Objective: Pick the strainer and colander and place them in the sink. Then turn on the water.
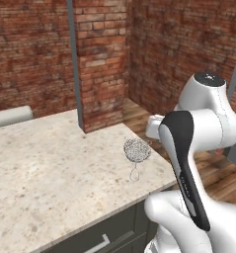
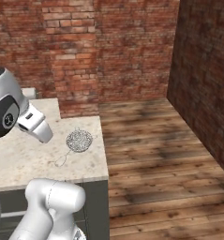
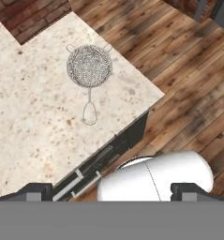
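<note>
The two dark finger tips of the gripper (image 3: 111, 191) are seen set far apart at the bottom of the hand view, holding nothing. Well ahead of them, below the raised hand, the small silvery wire-mesh strainer (image 3: 89, 66) lies on the speckled beige stone counter (image 3: 33, 122), near its corner, its thin wire loop handle (image 3: 89, 112) turned toward the hand. Beyond it, brown wooden floor (image 3: 179, 79) is seen. The task is judged barely begun: nothing is yet picked up, placed, or turned on.
</note>
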Robot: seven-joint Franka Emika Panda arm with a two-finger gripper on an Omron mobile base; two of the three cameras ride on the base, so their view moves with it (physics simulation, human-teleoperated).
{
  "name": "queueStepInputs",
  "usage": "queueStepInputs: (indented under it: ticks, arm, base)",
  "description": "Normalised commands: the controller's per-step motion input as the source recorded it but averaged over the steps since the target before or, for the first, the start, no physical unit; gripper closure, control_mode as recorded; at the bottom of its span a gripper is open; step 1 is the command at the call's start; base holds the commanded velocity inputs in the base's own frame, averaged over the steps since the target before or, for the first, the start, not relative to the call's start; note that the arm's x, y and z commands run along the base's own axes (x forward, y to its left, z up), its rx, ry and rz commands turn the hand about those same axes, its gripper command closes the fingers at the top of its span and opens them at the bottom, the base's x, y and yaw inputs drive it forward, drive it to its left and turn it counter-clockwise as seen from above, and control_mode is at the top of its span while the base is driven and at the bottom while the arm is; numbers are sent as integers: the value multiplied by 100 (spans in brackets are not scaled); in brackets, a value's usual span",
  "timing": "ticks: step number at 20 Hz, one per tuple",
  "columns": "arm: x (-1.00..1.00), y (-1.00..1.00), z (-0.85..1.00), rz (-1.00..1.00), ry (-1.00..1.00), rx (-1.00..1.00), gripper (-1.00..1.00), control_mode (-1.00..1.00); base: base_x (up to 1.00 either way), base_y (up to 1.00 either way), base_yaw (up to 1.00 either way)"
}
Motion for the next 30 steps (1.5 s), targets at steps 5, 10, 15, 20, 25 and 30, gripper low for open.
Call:
queueStepInputs:
  ticks: [5, 10, 15, 20, 25, 30]
  arm:
    - [54, 0, -30, 6, 0, 0, -100, -100]
    - [51, 0, -32, 7, 0, 0, -100, -100]
    - [51, 0, -42, 6, 0, 0, -100, -100]
    - [45, 1, -53, 4, 0, 0, -100, -100]
    - [28, 2, -52, 1, 0, 2, -100, -100]
    - [12, 2, -46, 0, 0, 0, -100, -100]
  base:
    - [0, 0, 0]
    - [0, 0, 0]
    - [0, 0, 0]
    - [0, 0, 0]
    - [0, 0, 0]
    - [0, 0, 0]
